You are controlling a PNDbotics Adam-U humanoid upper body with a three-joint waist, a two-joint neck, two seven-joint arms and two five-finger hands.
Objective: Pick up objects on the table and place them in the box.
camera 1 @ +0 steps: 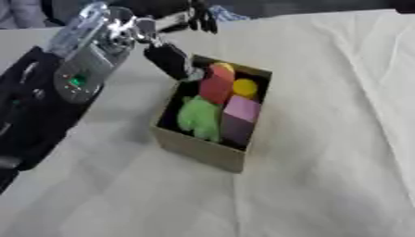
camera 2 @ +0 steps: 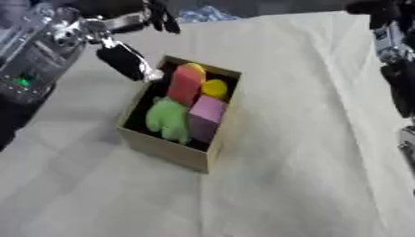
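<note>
Cream, creased cloth covers the whole table (camera 1: 324, 185), where an open brown cardboard box (camera 1: 203, 150) holds a red block (camera 1: 215, 88), yellow ball (camera 1: 245, 87), green soft toy (camera 1: 200, 118) and pink cube (camera 1: 242, 109), the left hand (camera 1: 166, 58) at its far-left rim, fingers extended, holding nothing

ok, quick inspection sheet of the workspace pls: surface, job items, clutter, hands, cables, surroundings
Surface: white cloth, wrinkled.
Job's things: open cardboard box holding a red block, yellow ball, green soft toy and purple cube; no loose items seen on the cloth.
Clutter: nothing seen.
Hands: left robot hand at the box's far left rim, finger state unclear; right arm at the right eye view's edge, hand partly seen.
Cables: nothing seen.
Surroundings: dark, indistinct shapes beyond the far edge.
</note>
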